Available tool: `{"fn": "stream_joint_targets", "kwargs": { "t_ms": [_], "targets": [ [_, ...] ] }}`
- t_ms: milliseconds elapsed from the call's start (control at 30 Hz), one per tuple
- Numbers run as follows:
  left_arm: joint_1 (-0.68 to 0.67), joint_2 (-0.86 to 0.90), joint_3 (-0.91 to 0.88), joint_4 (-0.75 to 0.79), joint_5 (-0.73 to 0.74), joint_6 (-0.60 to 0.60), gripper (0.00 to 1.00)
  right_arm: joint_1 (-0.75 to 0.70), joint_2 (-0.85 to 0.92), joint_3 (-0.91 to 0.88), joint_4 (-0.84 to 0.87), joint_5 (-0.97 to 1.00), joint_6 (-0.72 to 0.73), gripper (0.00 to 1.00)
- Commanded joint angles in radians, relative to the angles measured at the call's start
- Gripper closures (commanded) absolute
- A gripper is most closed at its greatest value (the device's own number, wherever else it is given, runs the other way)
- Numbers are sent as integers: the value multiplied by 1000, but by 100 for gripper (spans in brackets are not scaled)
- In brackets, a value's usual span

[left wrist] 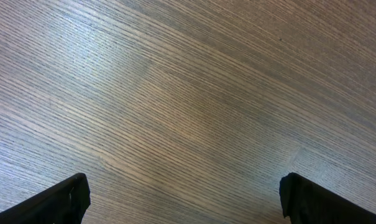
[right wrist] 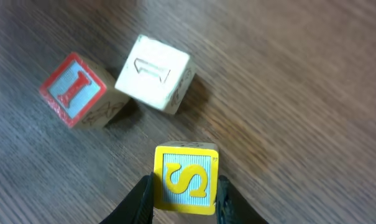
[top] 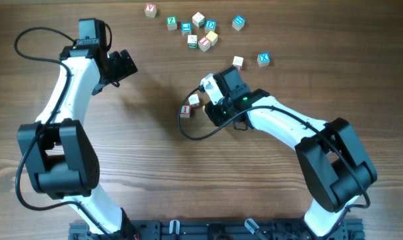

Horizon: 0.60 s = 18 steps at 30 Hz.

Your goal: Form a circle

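My right gripper [right wrist: 186,194] is shut on a yellow-framed cube with an S [right wrist: 186,177], one finger pressed to each side of it, low over the wood. Just beyond it lie a red-lettered I cube [right wrist: 73,88] and a pale cube [right wrist: 153,73], touching corner to side. From overhead the red cube [top: 185,111] and the pale cube [top: 194,101] sit just left of the right gripper [top: 208,99]. No circle of cubes shows in any view. My left gripper [top: 124,65] hangs open at the upper left, its fingers [left wrist: 63,199] wide apart over bare wood.
Several loose letter cubes [top: 191,30] lie scattered along the table's far edge. A pale cube [top: 238,62] and a blue X cube [top: 264,59] lie nearer my right arm. A black cable [top: 201,133] loops below the right wrist.
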Motion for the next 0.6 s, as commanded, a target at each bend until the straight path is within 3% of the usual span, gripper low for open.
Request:
{"fn": "stream_joint_targets", "kwargs": {
  "t_ms": [0, 567],
  "targets": [
    [3, -17, 11, 0, 1, 5, 0, 2, 4, -5, 31, -18, 14, 73],
    [3, -17, 11, 0, 1, 5, 0, 2, 4, -5, 2, -55, 18, 71]
  ]
}}
